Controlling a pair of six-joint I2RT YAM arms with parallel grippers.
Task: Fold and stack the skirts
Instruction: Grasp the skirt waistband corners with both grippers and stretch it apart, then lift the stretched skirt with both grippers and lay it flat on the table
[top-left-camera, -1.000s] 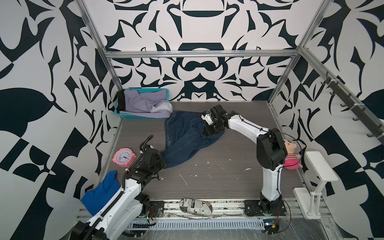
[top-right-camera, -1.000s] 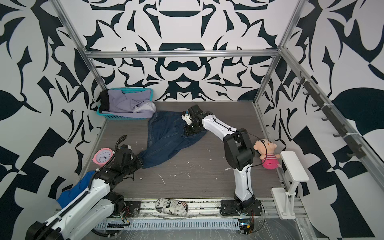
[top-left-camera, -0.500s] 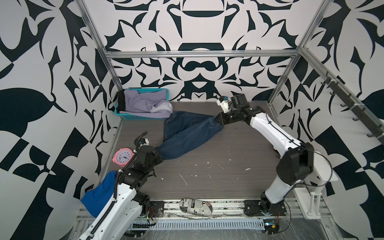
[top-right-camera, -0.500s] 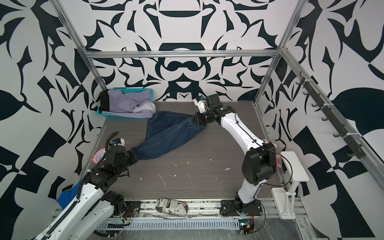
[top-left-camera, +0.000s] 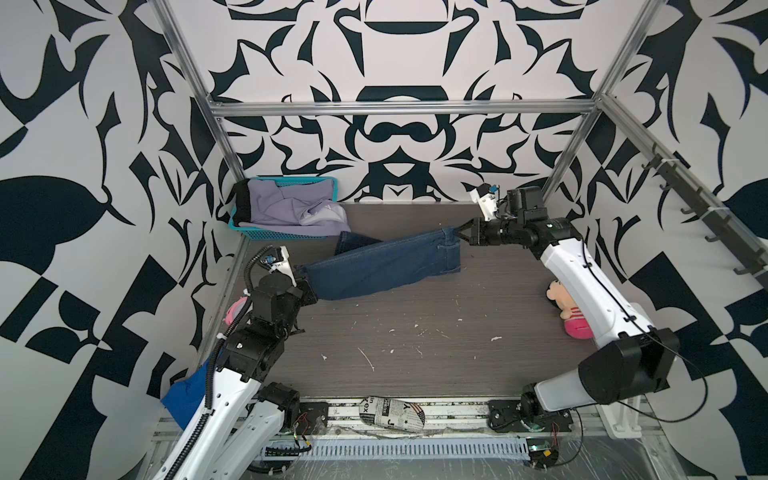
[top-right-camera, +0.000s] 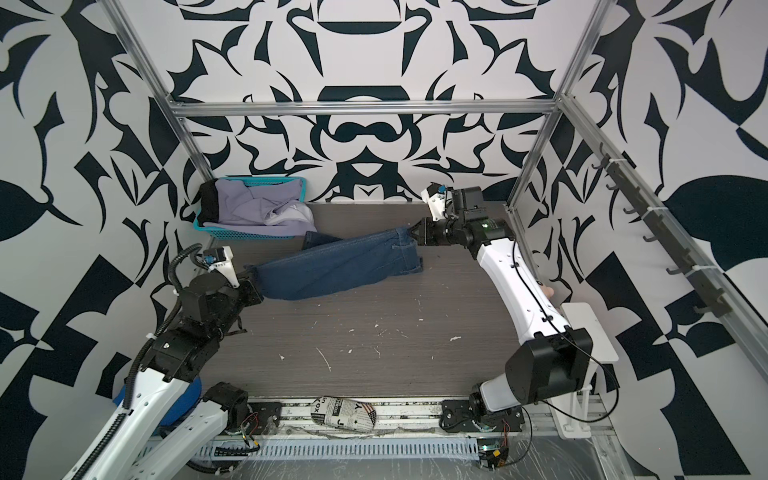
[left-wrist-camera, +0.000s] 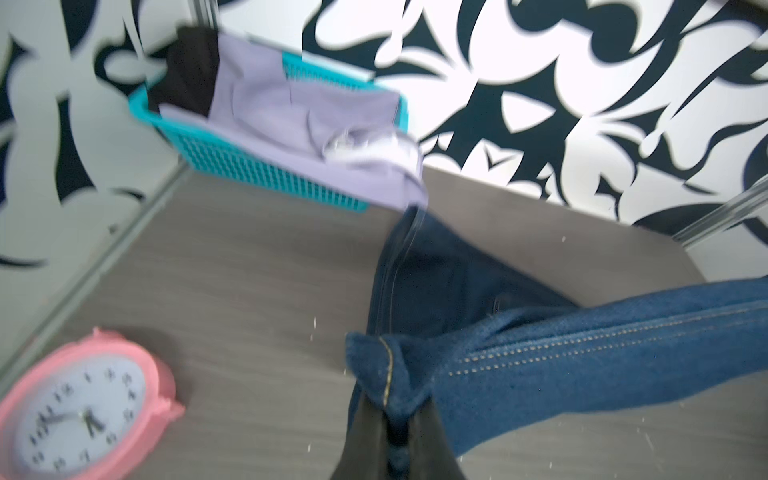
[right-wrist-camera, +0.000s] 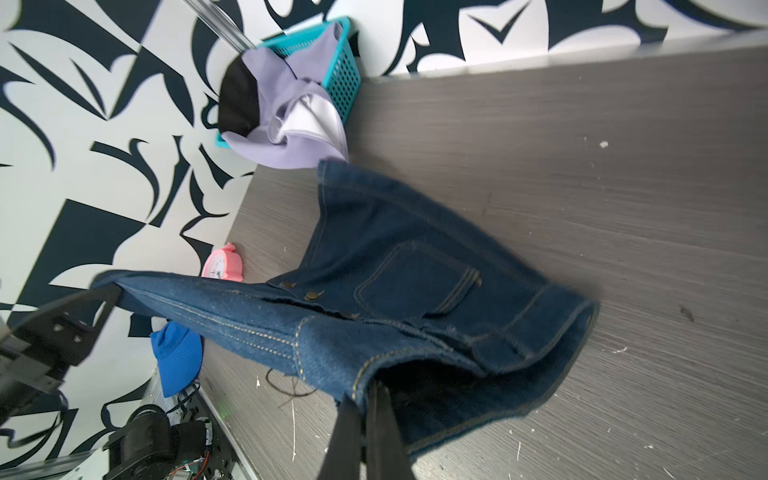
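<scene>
Across the surface (top-left-camera: 415, 332), denim skirt (top-left-camera: 386, 266) now hangs stretched taut, no longer bunched; arms have swung wide apart. Lavender skirt (top-left-camera: 282, 205) and black skirt (top-left-camera: 242, 203) sit untouched in basket (top-left-camera: 286, 239). Left gripper (top-left-camera: 305, 279) pinched tight on one corner, right gripper (top-left-camera: 460, 232) clamped on the opposite. Looks ready to lay flat for folding.

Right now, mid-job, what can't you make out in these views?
Black skirt: in both top views, mostly buried under the lavender skirt in the basket.
Clock: in a top view, mostly behind the left arm.
Doll: in a top view, half covered by the right arm.
Left gripper: left wrist view, cropped by the frame edge, denim skirt bunched over its tip.
</scene>
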